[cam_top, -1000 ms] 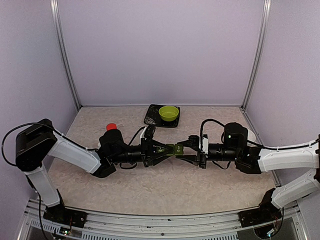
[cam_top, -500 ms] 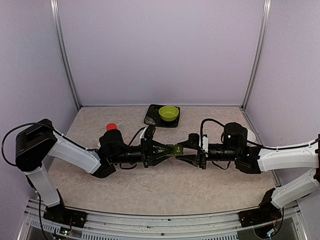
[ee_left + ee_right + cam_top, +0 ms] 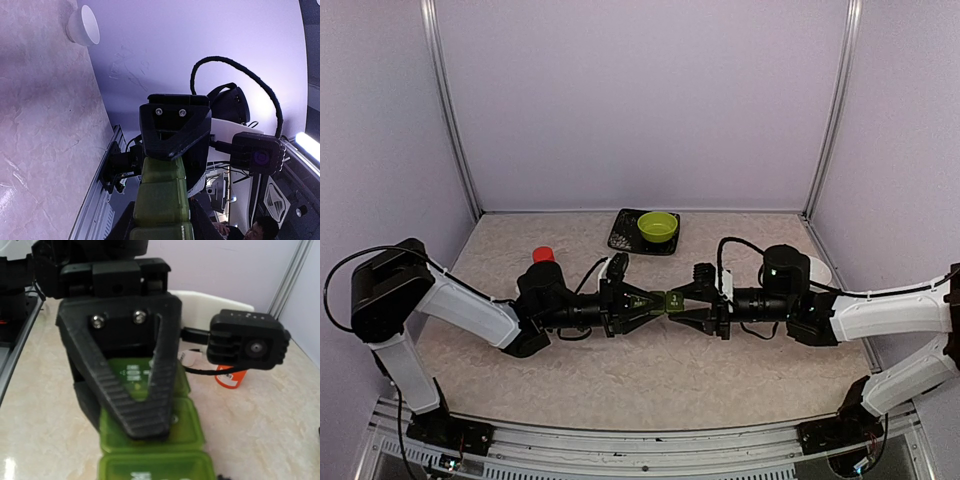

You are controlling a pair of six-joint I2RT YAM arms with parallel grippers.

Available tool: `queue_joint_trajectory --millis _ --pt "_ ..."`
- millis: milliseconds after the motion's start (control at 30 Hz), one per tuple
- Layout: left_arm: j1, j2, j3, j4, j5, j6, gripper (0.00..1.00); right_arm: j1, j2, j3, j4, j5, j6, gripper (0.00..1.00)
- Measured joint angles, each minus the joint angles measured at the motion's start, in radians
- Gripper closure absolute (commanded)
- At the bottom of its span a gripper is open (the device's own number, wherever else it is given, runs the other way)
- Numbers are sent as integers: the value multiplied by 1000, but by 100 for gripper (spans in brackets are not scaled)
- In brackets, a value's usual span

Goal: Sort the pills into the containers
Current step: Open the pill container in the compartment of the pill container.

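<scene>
Containers (image 3: 672, 302) of dark green plastic, small square boxes joined in a row, hung between the two grippers, above the middle of the beige mottled tabletop (image 3: 650, 375). One lid facing up showed a pale printed mark.

The left gripper (image 3: 658, 303), reaching in from the left, had its black fingers clamped on the left end of the containers. In the right wrist view one ribbed finger lay flat across a lid. The right gripper (image 3: 684, 302), reaching in from the right, had its fingers set either side of the right end box. In the left wrist view one finger covered that box's face. Whether they pinched it or only bracketed it could not be told. Both white-and-black arms stretched low and nearly level toward each other.

Near the far wall, a lime-green round bowl (image 3: 658, 227) sat on a dark square tray (image 3: 621, 238). A small bottle with a red cap (image 3: 543, 254) stood left of centre, just beyond the left arm. A white round bowl (image 3: 84, 25) stood on the tabletop at the right, beyond the right arm.
</scene>
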Motion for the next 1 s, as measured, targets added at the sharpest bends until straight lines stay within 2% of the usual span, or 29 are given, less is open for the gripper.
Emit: queue_joint_trajectory --millis 267,567,800,1000 --pt "2 -1 -1 6 1 -3 71 -3 6 0 19 -15 58 53" --pt "2 -1 0 -9 10 18 71 2 6 5 61 -79 121 34" --pt "2 -1 0 -18 10 24 71 5 -12 11 48 -63 119 26" --pt "2 -1 0 -21 10 25 71 6 -68 27 9 29 83 24"
